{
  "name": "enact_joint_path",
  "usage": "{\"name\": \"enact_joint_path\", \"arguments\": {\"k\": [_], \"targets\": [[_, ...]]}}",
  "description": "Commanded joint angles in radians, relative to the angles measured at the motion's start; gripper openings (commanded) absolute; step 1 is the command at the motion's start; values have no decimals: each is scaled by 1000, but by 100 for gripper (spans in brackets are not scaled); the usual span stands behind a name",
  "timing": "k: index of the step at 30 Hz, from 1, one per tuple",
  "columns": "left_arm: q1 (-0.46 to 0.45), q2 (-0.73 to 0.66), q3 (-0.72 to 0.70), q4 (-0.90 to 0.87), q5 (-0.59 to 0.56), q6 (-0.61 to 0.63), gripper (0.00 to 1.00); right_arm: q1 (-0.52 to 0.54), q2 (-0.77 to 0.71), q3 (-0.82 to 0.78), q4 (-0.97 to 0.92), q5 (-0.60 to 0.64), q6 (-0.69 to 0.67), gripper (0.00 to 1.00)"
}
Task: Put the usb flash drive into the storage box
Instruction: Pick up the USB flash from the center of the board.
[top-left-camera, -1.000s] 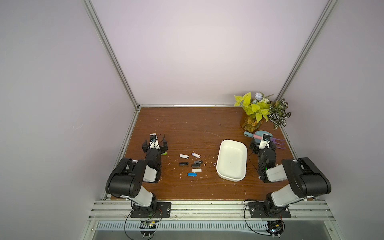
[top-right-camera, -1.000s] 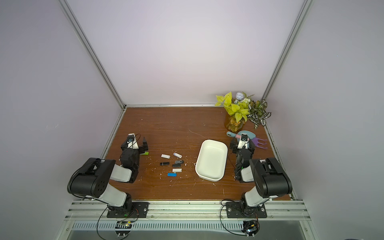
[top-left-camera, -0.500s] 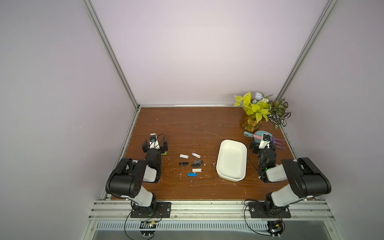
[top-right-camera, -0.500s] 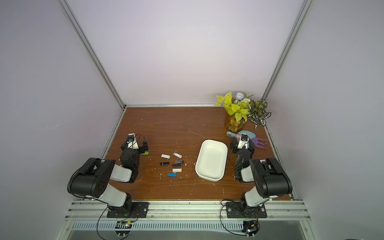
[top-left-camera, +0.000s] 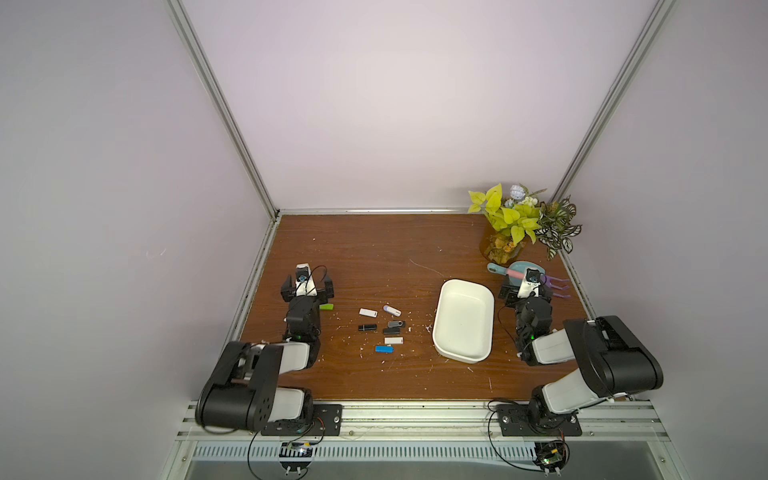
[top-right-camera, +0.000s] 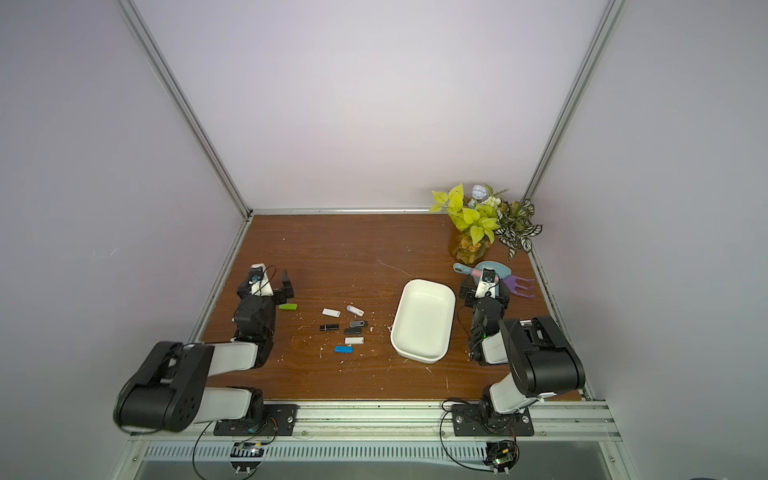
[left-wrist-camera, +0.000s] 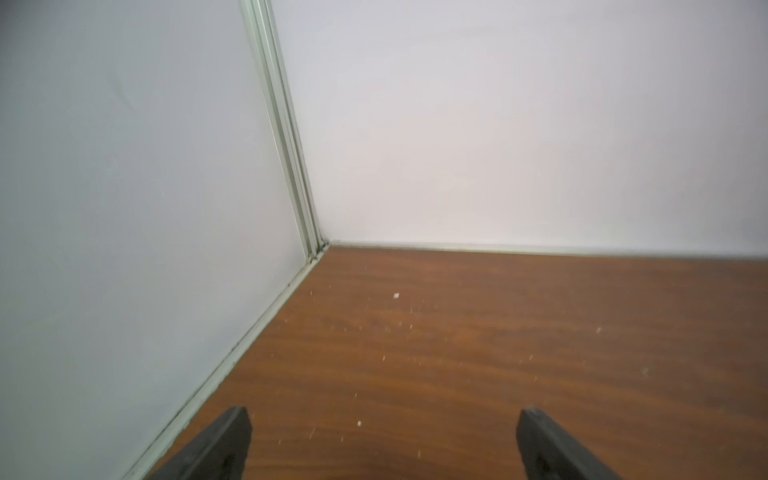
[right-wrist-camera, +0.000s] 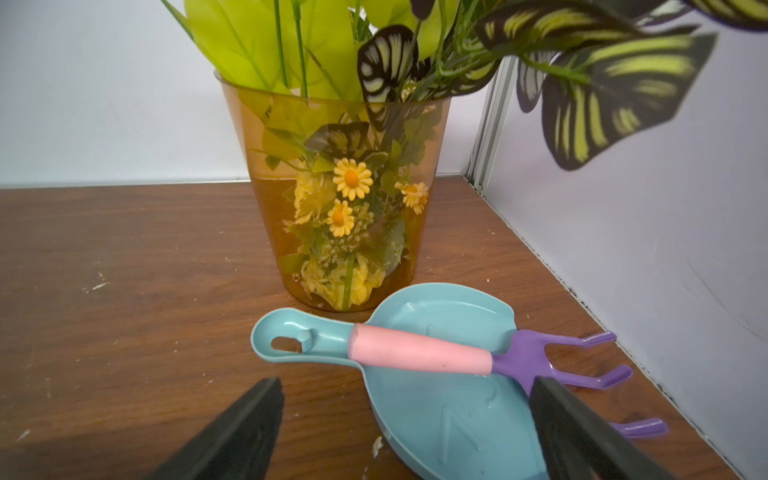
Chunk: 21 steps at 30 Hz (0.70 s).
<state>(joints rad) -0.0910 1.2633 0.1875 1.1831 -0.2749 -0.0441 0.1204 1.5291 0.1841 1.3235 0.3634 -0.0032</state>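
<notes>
Several usb flash drives lie loose mid-table in both top views: a blue one (top-left-camera: 384, 349), white ones (top-left-camera: 368, 312) (top-left-camera: 393, 340), black ones (top-left-camera: 367, 327) and a green one (top-left-camera: 326, 307) right beside my left arm. The storage box (top-left-camera: 463, 320) (top-right-camera: 424, 320), a white shallow tray, sits to their right with nothing in it. My left gripper (top-left-camera: 307, 286) (left-wrist-camera: 384, 415) is open over bare wood near the left wall. My right gripper (top-left-camera: 524, 291) (right-wrist-camera: 407, 382) is open, low, just right of the box's far end, facing the scoop. The wrist views show no drive and no box.
An amber cup of artificial plants (top-left-camera: 500, 245) (right-wrist-camera: 340, 199) stands in the far right corner. Before it lies a teal scoop (right-wrist-camera: 436, 374) with a pink-handled purple rake (right-wrist-camera: 419, 349) across it. Walls close off the left, back and right of the table.
</notes>
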Motion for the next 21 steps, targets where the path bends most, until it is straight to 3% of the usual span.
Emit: {"name": "enact_joint_path", "arguments": {"k": [1,2,4,5,8,9,11,12,14,17,21], "targets": [[-11,-170,-15,-93,-7,-206,99,44,-82,-23,61,117,-36,100],[-12,-223,-29,-151,-27,-321,99,89,-158,-5,-18,238,-45,100],[-8,-324,-24,-414,-108,-617,99,120,-343,41,-227,261,-30,100],[10,-350,-42,-417,-60,-662,99,120,-449,69,-363,243,59,100],[33,-409,-67,-417,49,-647,99,97,-709,131,-762,240,456,99],[32,-428,-60,-461,62,-671,99,83,-778,115,-808,247,543,100],[22,-426,-15,-510,223,-586,99,56,-896,71,-814,175,591,97],[-9,-404,52,-642,182,-603,99,50,-951,44,-773,80,552,92],[-41,-355,174,-927,83,-653,97,50,-1019,30,-742,-74,532,85],[-64,-291,280,-1148,65,-691,88,56,-1026,105,-858,-206,562,85],[-92,-216,328,-1288,-27,-772,83,80,-875,185,-950,-285,498,99]]}}
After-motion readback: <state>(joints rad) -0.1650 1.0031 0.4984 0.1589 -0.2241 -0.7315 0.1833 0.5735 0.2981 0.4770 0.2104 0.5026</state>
